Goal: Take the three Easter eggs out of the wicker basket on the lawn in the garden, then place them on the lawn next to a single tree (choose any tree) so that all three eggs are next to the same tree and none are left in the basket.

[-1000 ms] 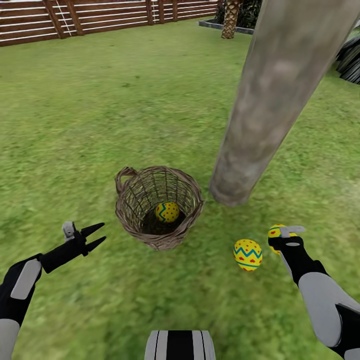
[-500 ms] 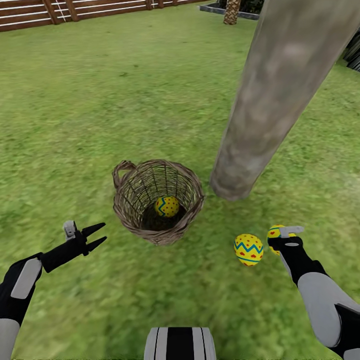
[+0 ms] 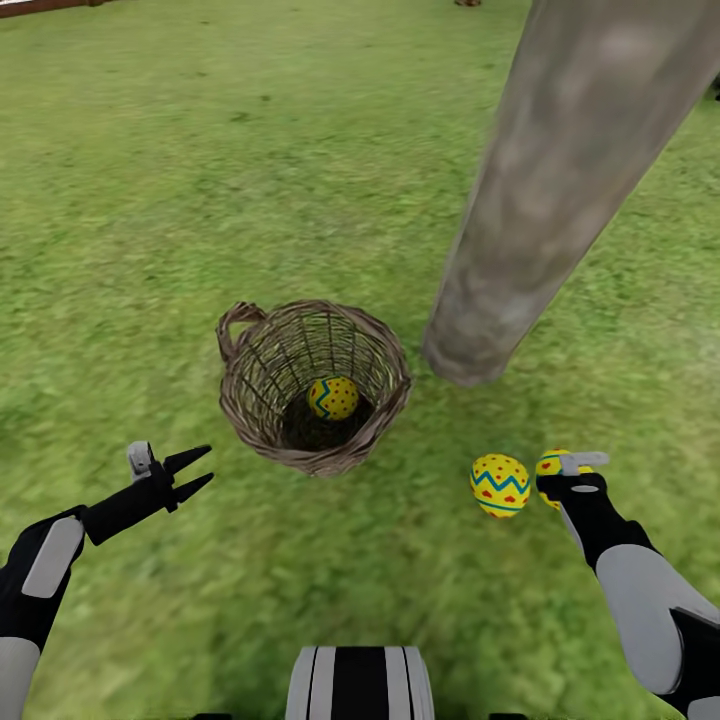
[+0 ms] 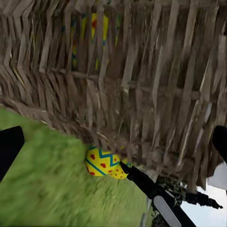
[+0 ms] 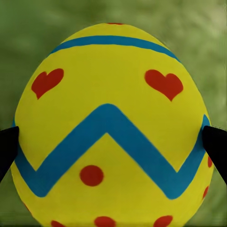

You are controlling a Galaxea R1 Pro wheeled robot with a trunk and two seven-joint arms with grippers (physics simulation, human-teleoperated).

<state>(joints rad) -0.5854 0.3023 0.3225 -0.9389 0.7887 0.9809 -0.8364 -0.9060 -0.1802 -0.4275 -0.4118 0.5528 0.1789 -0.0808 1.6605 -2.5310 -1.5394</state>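
The wicker basket (image 3: 243,400) stands on the lawn (image 3: 150,200) in front of me, with one Easter egg (image 3: 333,397) at its bottom. A second egg (image 3: 500,484) lies on the grass to the right, a short way from the foot of the tree (image 3: 540,200). My right gripper (image 3: 562,472) is shut on the third egg (image 3: 549,463) just beside it; up close its fingertips (image 5: 7,146) press both sides of that egg (image 5: 111,94). My left gripper (image 3: 195,472) hangs open left of the basket, facing the basket wall (image 4: 142,85).
The thick grey-brown trunk leans up and to the right from its base just right of the basket. Open grass spreads to the left and behind. My own base (image 3: 358,690) shows at the near edge.
The camera has tilted down, so the fence slid almost out of the picture. Both arms and the held egg keep their places in the picture, while the basket and the loose egg have shifted up and look a little larger.
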